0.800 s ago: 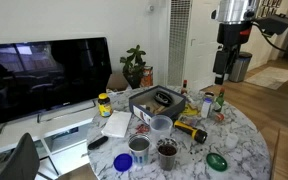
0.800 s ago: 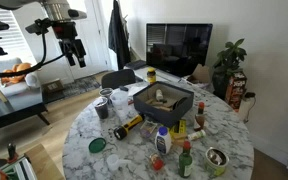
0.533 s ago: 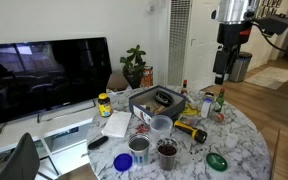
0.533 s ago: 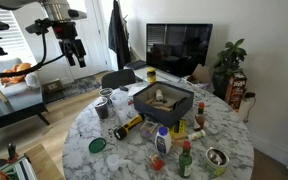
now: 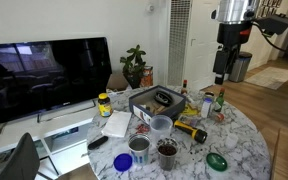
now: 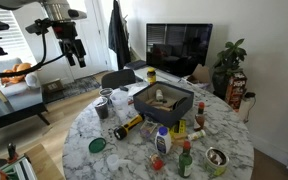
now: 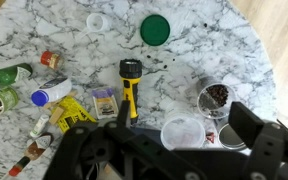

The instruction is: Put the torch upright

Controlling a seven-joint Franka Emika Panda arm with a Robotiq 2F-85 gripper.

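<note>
The torch (image 7: pixel 130 88), yellow barrel with black head and end, lies flat on the round marble table (image 7: pixel 214 45). It also shows lying on its side in both exterior views (image 5: pixel 191 131) (image 6: pixel 127 126). My gripper (image 5: pixel 221 76) (image 6: pixel 74 58) hangs high above the table, well clear of everything. In the wrist view its two black fingers (image 7: pixel 179 130) stand wide apart with nothing between them. The gripper is open and empty.
A green lid (image 7: pixel 155 29) lies beyond the torch's head. A clear cup (image 7: pixel 182 133) and a cup of dark bits (image 7: pixel 216 96) stand beside it. Bottles (image 7: pixel 9 75) and packets crowd one side. A black box (image 6: pixel 164 100) sits mid-table, and a TV (image 5: pixel 44 75) stands behind.
</note>
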